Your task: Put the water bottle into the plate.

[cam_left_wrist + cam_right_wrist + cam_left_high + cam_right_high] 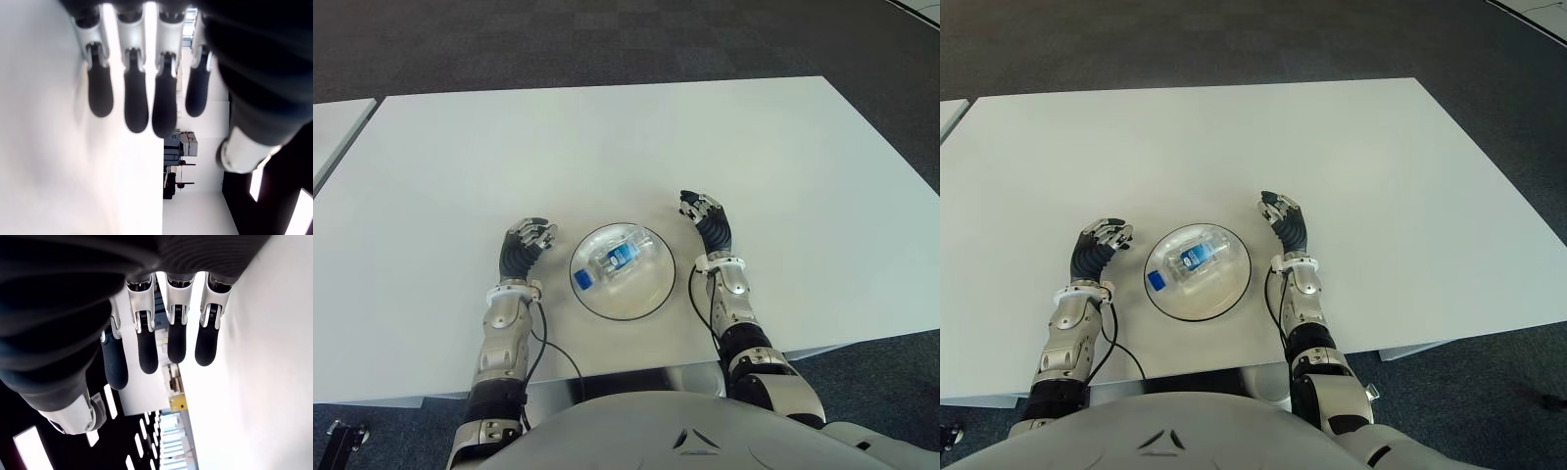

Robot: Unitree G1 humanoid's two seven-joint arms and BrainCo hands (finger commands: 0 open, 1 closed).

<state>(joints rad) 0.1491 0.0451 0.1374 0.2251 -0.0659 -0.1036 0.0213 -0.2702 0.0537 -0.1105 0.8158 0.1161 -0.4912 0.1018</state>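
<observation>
Left eye view: blue-labelled water bottle [617, 258] lies in plate [651, 298], label unreadable, both hands empty, fingers relaxed.

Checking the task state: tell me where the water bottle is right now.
The water bottle lies on its side in the plate near the table's front edge, between the open left hand and right hand.

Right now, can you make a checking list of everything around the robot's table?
Surface: white table, bare apart from the plate.
Job's things: water bottle lying on its side inside the plate, blue cap toward the robot.
Clutter: nothing seen.
Robot hands: left robot hand left of the plate, right robot hand right of it; both open, holding nothing.
Cables: black cable along the left forearm; another by the right wrist.
Surroundings: dark carpet; second table's edge at left.
</observation>
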